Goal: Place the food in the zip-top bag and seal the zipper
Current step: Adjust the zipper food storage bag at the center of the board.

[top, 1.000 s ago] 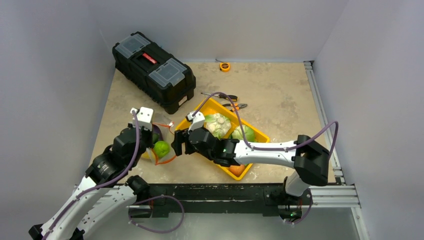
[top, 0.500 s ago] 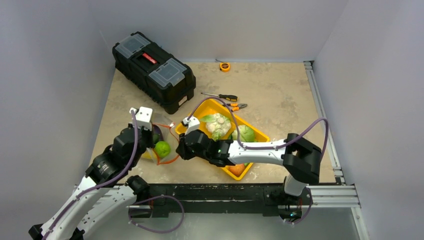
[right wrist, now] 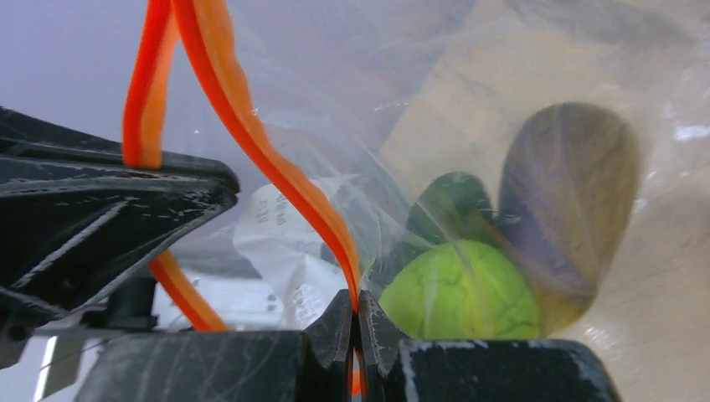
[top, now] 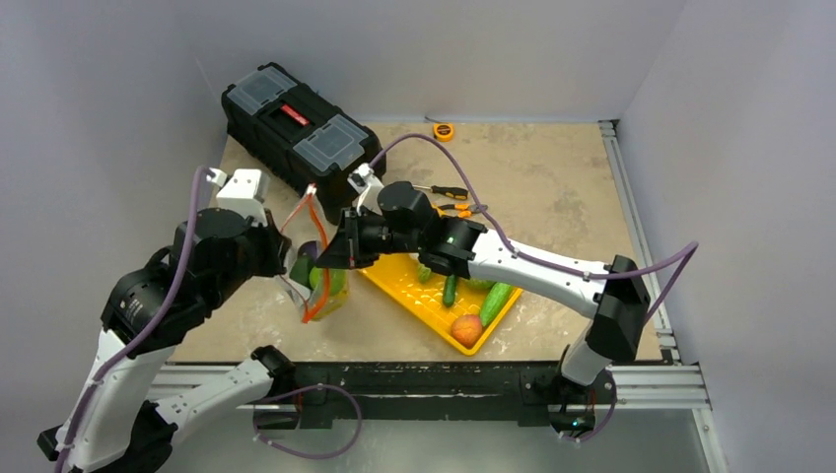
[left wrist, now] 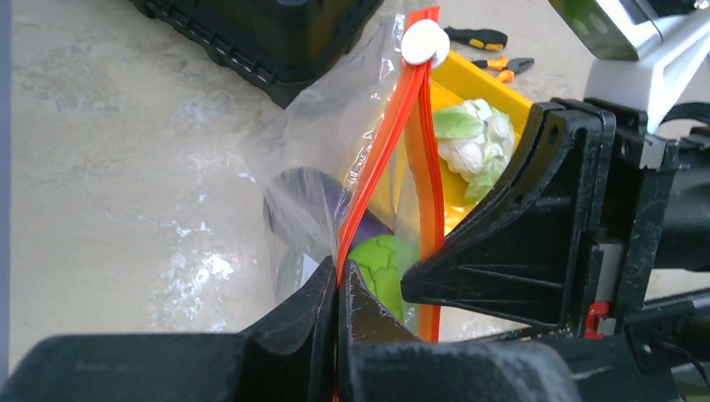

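The zip-top bag hangs upright above the table between my two grippers. Left gripper is shut on one orange lip of the zipper. Right gripper is shut on the other lip, so the mouth gapes a little. Inside sit a green round fruit and a purple eggplant. A cauliflower shows past the bag against the yellow tray; whether it is inside the bag I cannot tell. Two green cucumbers and an orange peach lie in the tray.
The yellow tray lies under the right arm, right of the bag. A black toolbox stands at the back left, close behind the bag. A screwdriver, pliers and a tape measure lie further back.
The right gripper has shut on the zipper's free lip. Both arms have risen and lifted the bag off the table, further back. The right arm now covers the tray's far end.
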Controlling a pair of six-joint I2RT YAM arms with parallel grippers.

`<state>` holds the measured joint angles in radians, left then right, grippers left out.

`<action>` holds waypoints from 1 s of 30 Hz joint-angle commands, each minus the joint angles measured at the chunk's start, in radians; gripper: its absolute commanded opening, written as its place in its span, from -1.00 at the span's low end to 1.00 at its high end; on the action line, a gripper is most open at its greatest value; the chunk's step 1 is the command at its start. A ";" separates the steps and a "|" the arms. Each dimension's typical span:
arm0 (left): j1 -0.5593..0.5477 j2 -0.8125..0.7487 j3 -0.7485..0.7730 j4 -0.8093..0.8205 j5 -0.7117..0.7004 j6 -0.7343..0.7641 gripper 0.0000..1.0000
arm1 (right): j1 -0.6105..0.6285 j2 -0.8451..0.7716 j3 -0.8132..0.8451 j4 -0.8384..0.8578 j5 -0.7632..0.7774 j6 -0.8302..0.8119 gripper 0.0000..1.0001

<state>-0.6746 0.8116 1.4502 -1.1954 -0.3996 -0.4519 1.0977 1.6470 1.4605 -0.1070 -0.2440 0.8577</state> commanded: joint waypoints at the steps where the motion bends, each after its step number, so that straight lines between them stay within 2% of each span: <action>1: 0.003 0.011 -0.023 -0.109 0.071 -0.055 -1.00 | 0.003 -0.020 0.015 0.028 -0.231 0.075 -1.00; 3: 0.024 0.017 -0.176 -0.038 0.075 -0.048 -1.00 | -0.006 0.007 0.019 0.002 -0.239 0.048 -1.00; 6: 0.102 0.080 -0.297 0.000 0.179 -0.027 -1.00 | -0.034 0.055 0.011 -0.023 -0.291 0.030 -1.00; 9: 0.115 0.075 -0.293 -0.015 0.166 -0.033 -1.00 | -0.052 0.059 0.021 -0.036 -0.352 0.016 -1.00; 15: 0.117 -0.064 -0.125 -0.036 0.195 -0.093 -1.00 | -0.055 0.019 0.154 -0.204 -0.270 -0.110 -1.00; 17: 0.115 -0.099 -0.152 -0.015 0.176 -0.117 -1.00 | -0.055 0.021 0.153 -0.207 -0.263 -0.118 -1.00; 22: 0.117 -0.147 -0.415 0.106 0.092 -0.143 -1.00 | -0.056 0.071 0.083 -0.157 -0.255 -0.113 -1.00; 26: 0.117 -0.118 -0.347 0.039 0.056 -0.119 -1.00 | -0.066 0.106 0.051 -0.145 -0.244 -0.117 -1.00; 30: 0.118 -0.188 -0.261 0.046 0.038 -0.074 -1.00 | -0.068 0.097 0.075 -0.198 -0.224 -0.163 -1.00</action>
<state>-0.5629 0.7174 1.0729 -1.1770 -0.3073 -0.5606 1.0340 1.7687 1.5154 -0.2886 -0.4896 0.7536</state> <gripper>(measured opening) 0.004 0.004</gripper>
